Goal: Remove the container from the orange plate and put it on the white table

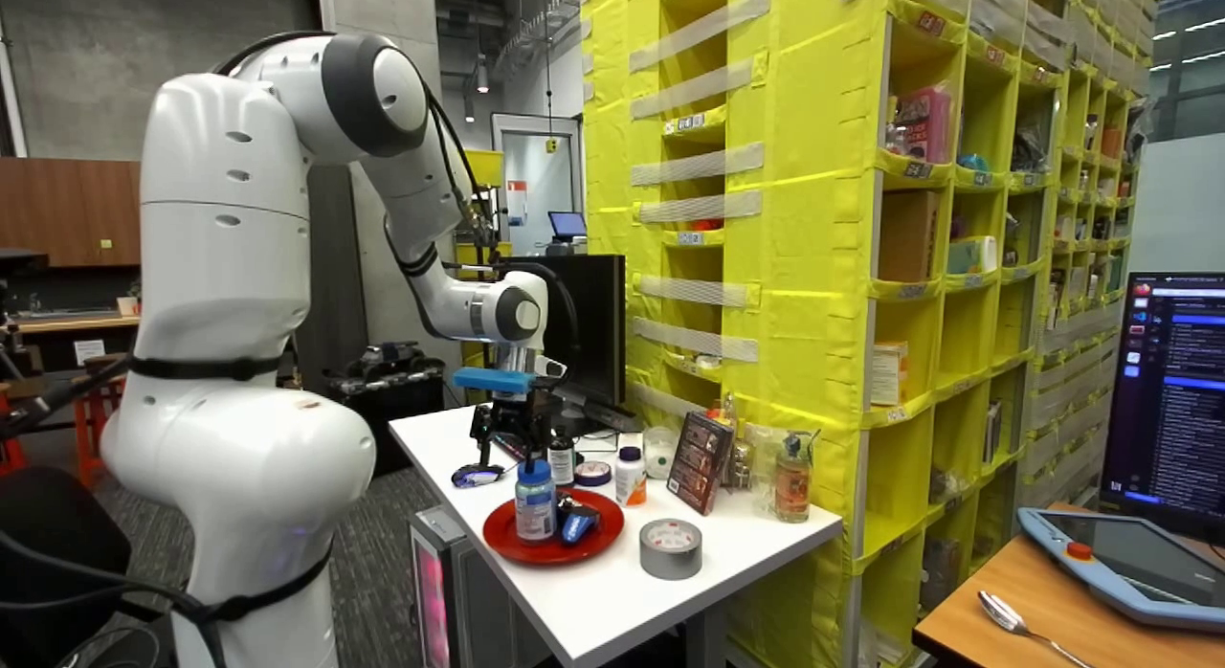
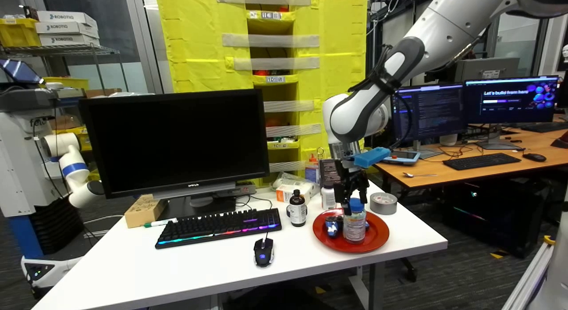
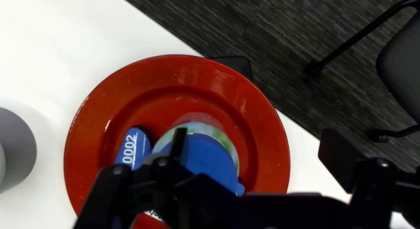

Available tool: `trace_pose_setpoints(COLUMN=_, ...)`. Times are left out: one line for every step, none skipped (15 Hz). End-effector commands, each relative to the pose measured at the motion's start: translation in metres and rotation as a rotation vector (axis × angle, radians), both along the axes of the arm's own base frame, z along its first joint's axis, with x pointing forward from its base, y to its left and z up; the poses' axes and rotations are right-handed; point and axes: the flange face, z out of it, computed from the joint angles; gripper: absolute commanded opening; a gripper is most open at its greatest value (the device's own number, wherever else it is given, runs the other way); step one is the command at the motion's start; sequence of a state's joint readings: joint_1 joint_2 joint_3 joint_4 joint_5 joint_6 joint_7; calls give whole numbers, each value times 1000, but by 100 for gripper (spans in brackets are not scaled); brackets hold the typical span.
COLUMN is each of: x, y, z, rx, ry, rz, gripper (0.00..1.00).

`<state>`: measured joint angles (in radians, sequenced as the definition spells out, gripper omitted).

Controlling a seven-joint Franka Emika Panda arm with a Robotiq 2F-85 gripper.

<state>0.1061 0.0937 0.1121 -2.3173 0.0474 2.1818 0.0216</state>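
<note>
The container, a whitish tub with a blue lid [image 1: 536,510], stands upright on the red-orange plate [image 1: 507,545]. It also shows in an exterior view [image 2: 355,228] and in the wrist view [image 3: 210,156]. The plate [image 2: 377,240] lies near the edge of the white table [image 1: 612,601]. A small blue-and-black thing [image 3: 131,148] lies beside the container on the plate. My gripper [image 1: 507,453] is open and empty just above the container. In the wrist view my gripper [image 3: 257,150] has one finger over the lid and the other out past the plate's rim.
A grey tape roll [image 1: 670,551] and a white bottle with a purple cap [image 1: 630,478] stand close to the plate. A dark bottle [image 2: 297,208], mouse [image 2: 263,252], keyboard [image 2: 222,225] and monitor [image 2: 177,141] are on the table. A case [image 1: 699,462] stands at the back.
</note>
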Motion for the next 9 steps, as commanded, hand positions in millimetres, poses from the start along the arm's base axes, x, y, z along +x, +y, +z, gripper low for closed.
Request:
trace_pose_setpoints(x=-8, y=-23, z=3, rx=-4, ry=-15, rz=-25, gripper=100)
trace_pose_setpoints(x=-8, y=-29, z=8, rx=-6, ry=-21, rz=-37, gripper=100)
trace_pose_setpoints(x=-9, y=-34, z=15, rx=-13, ry=-30, rz=-43, gripper=100)
trace_pose_setpoints(x=-11, y=-39, z=24, rx=-20, ry=-42, rz=-43, gripper=100)
trace_pose_setpoints(x=-11, y=-41, z=29, rx=-26, ry=-55, rz=-43, gripper=100)
trace_pose_setpoints(x=-11, y=-43, z=36, rx=-35, ry=-67, rz=-39, gripper=100)
trace_pose_setpoints(x=-11, y=-44, z=41, rx=-39, ry=-77, rz=-36, gripper=100)
trace_pose_setpoints(x=-10, y=-43, z=45, rx=-41, ry=-85, rz=-30, gripper=100)
trace_pose_setpoints(x=-10, y=-41, z=48, rx=-42, ry=-91, rz=-25, gripper=100)
